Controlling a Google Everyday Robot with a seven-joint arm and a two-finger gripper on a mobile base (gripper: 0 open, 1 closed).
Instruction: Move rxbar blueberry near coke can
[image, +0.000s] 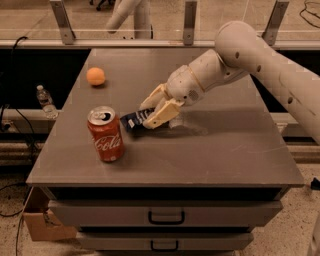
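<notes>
Evidently, the carrying step is judged nearly done: the rxbar blueberry (130, 120) is being let go by the tool (150, 115), at about the level of the table (225, 150) and just right of the coke can (106, 134); next, a full release is called for.

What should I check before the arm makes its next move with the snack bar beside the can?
1. The pincer grips the snack bar: no, it is opening to let the bar go.
2. Bar close to the can: ok, just right of it, small gap.
3. Can upright: ok.
4. Bar resting on the table: cannot tell.
5. Ball out of the way: ok, far behind the can.
</notes>
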